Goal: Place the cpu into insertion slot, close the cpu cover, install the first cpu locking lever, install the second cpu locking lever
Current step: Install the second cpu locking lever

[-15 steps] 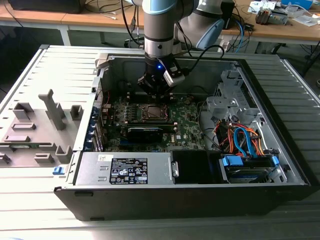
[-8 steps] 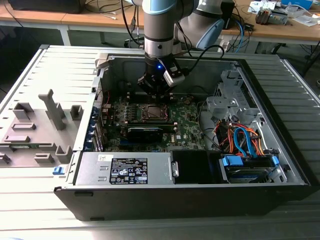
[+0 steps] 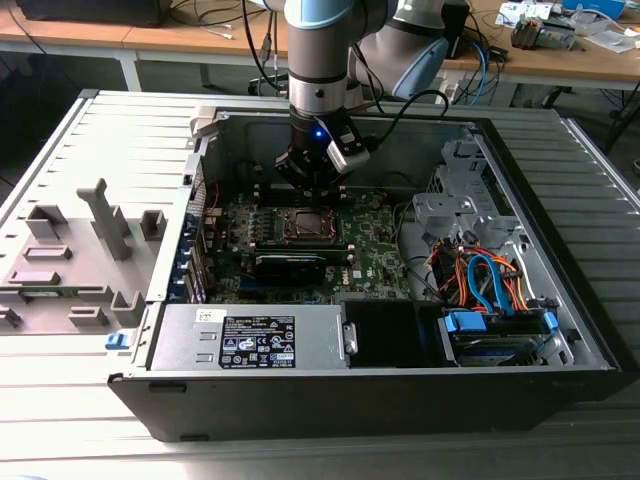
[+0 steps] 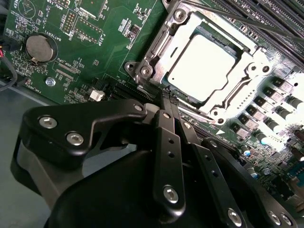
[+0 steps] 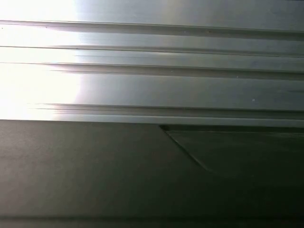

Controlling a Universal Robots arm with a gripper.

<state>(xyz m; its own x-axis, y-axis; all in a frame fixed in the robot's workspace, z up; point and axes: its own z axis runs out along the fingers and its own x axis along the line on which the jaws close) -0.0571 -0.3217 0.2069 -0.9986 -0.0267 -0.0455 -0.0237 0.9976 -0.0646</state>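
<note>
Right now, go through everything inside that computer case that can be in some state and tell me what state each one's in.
cpu: seated in the socket, metal top showing.
cpu cover: closed down over the cpu.
socket: filled.
gripper: fingertips together, at the socket's edge, holding nothing.
case: side open, lying flat.
coin battery: in its holder.

Exterior view: even, diffuse room light, mild softness overall, deep shadow inside the computer case [image 3: 560,300]. Second wrist view: sharp on the motherboard [image 4: 109,52], strong glare whitening the cpu [image 4: 202,66] and one edge; the near gripper [image 4: 167,102] is dark. First wrist view: blown-out highlight on ribbed metal [image 5: 38,71], dim below.
</note>
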